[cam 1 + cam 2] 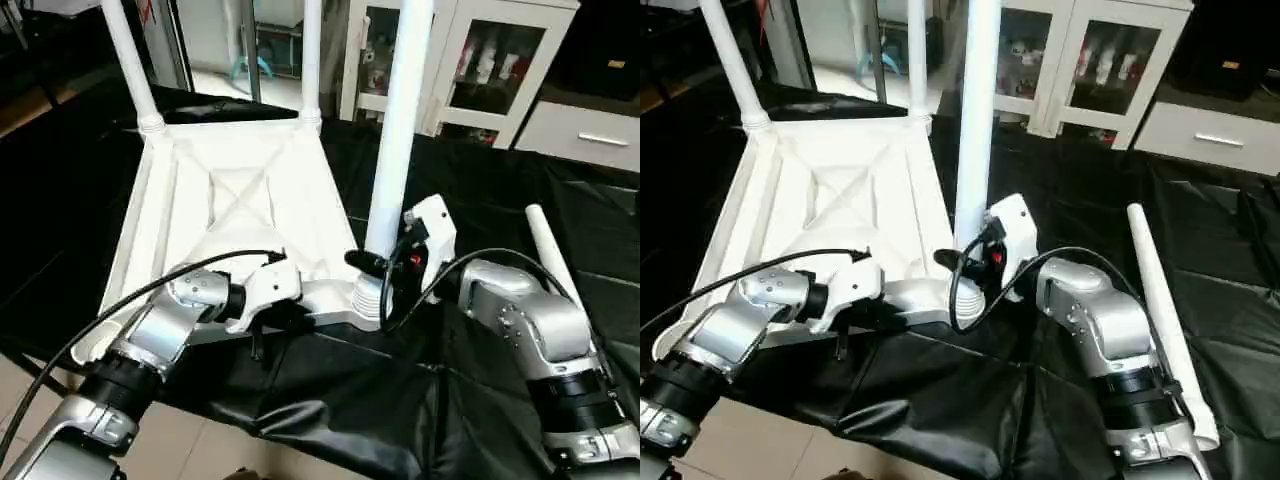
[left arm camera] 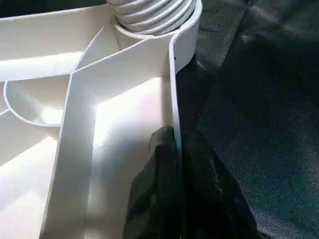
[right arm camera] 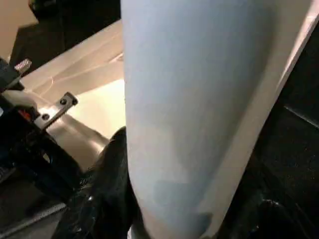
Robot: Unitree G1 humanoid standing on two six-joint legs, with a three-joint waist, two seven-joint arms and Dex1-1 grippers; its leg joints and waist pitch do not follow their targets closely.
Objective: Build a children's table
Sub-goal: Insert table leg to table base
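The white plastic rectangular tabletop (image 1: 235, 215) is lying upside down, X-ribbed underside up, across the centre and left of the head views, on the black-covered bench (image 1: 500, 220). Two white tapered tube legs are standing in its far corner sockets at the upper left (image 1: 128, 60) and upper centre (image 1: 311, 55).

The left end effector (image 1: 262, 322), at lower centre-left, is pinching the tabletop's near rim (image 2: 174, 99) between closed fingers (image 2: 154, 189), steadying the tabletop. The right end effector (image 1: 375, 268), at centre, is gripping the third white tapered tube leg (image 1: 400, 120) low on its shaft, with a finger (image 3: 107, 194) on either side. This leg is standing upright with its ribbed base (image 2: 152, 12) in the near right corner socket (image 1: 368, 300). The fourth white tube leg (image 1: 1165, 320) is lying loose on the bench at the right, well apart from the tabletop.

The step in hand appears to be seating the third leg. To do it well, the leg should be kept in line with the socket's axis and driven straight down, while the left grip stops the tabletop sliding or tipping. A tilted leg would likely jam.
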